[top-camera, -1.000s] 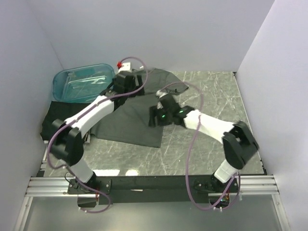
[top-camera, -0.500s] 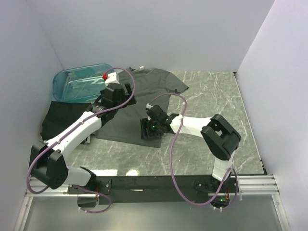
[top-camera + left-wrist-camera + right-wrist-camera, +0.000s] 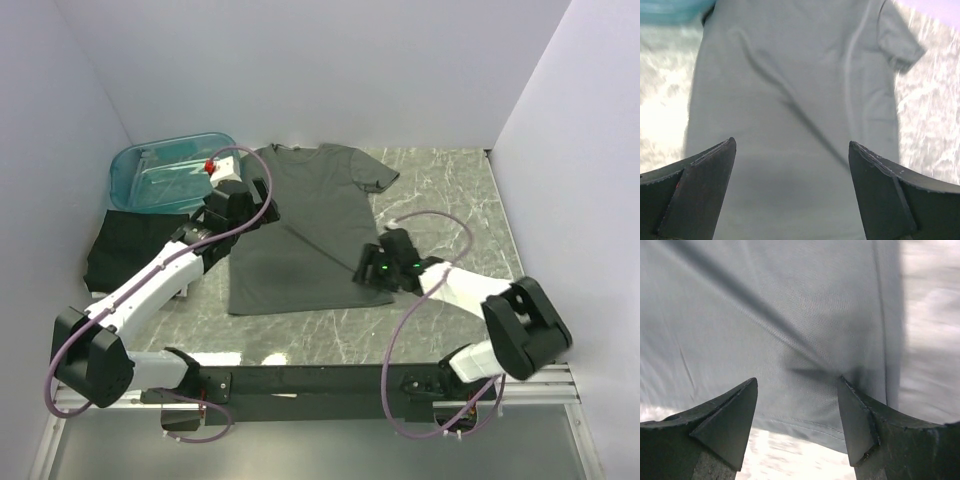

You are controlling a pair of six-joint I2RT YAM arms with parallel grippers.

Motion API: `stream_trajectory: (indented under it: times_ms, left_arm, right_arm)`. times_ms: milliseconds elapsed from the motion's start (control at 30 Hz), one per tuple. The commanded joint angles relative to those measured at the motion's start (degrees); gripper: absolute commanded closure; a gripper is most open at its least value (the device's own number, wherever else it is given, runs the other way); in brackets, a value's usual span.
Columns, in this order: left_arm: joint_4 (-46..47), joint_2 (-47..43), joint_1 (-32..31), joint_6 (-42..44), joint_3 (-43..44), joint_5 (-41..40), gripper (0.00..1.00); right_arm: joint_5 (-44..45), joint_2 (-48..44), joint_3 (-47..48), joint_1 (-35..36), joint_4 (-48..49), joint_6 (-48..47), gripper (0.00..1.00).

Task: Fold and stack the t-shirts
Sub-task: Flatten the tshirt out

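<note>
T-shirt (image 3: 300,240) first: one charcoal-grey shirt lies spread flat on the marble table (image 3: 450,200), hem toward the arm bases and collar (image 3: 295,150) at the far end.

Nearest, the right gripper (image 3: 372,268) hangs low over the shirt's near right corner. Its fingers are parted and hold nothing. In the right wrist view the stitched hem (image 3: 805,427) runs just this side of the fingertips, and the shirt's side edge lies just outside the right-hand finger, with bare marble beyond it.

Farther on, the left gripper (image 3: 245,200) hovers above the shirt's left shoulder, released and empty too. From its wrist camera the whole body of the shirt stretches away ahead of the fingers, and one short sleeve (image 3: 900,40) sticks out beyond and outside the right-hand finger. A soft crease runs slantwise across the chest.

Left of the left fingers lies a dark cloth (image 3: 115,250), which I take for another of the t-shirts. Beyond it stands the teal tub (image 3: 165,170).

By my reading the spreading step is still going on and the first fold is not yet begun. The next move calls for each gripper to drop to the cloth, pinch only the top edge (hem corner near, shoulder far) and carry one side across together, so the thin fabric does not drag or bunch.
</note>
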Motion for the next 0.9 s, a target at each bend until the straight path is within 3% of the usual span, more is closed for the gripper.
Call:
stream_trajectory:
  times_ms: [0,200,367,533,667,867]
  left_arm:
    - [-1.49,-2.3,-0.05,-3.78,-2.33,3.82,0.01]
    - [-5.87,-4.94,-2.77,-9.5,-9.01,7.78,0.01]
    - [-16.94,-10.99,-8.04,-18.27,-13.84,0.15,0.01]
    - [-25.65,-18.29,-8.93,-26.64,-21.65,-0.57,0.01]
    - [-24.79,-22.6,-8.93,-31.55,-27.55,1.88,0.01]
    - [-19.52,-19.99,-8.93,-33.5,-32.92,3.82,0.28]
  right_arm:
    - [1.82,-2.97,-5.86,-4.9,-11.12,-1.66,0.27]
    - [3.37,-8.86,-3.59,-6.58,-15.86,-3.49,0.27]
    - [2.32,-20.11,-0.25,-6.66,-18.58,-6.93,0.27]
    - [9.6,-28.19,2.48,-7.01,-22.27,-5.88,0.25]
    - [15.23,-31.02,2.22,-7.98,-24.21,-3.16,0.23]
    - [15.59,-30.67,0.73,-9.47,-25.27,-1.84,0.18]
